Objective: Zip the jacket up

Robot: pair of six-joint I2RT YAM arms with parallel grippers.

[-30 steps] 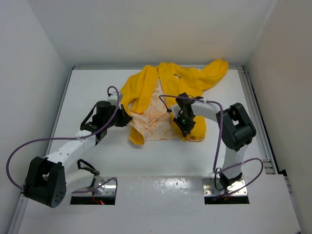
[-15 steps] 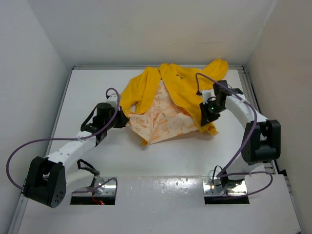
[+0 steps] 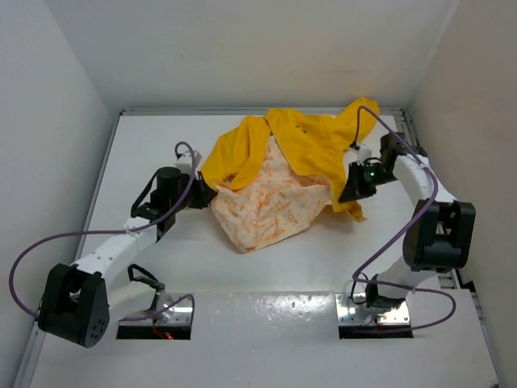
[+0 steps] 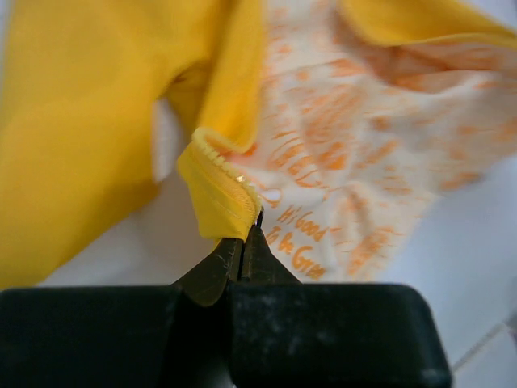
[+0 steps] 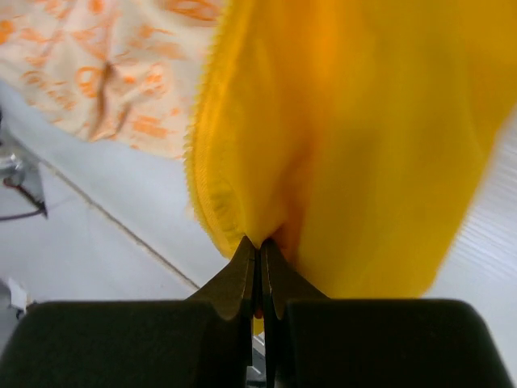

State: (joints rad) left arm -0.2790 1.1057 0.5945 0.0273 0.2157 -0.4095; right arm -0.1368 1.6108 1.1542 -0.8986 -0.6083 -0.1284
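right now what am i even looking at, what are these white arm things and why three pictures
These are two robot arms bolted at the near edge of a white table. The wide picture looks down from above; the other two come from cameras on each wrist. A yellow jacket lies open on the table, its pale orange-speckled lining showing. The left end effector pinches one front edge by the zipper teeth. The right end effector pinches the yellow fabric on the other side. Both are clamped shut on cloth.
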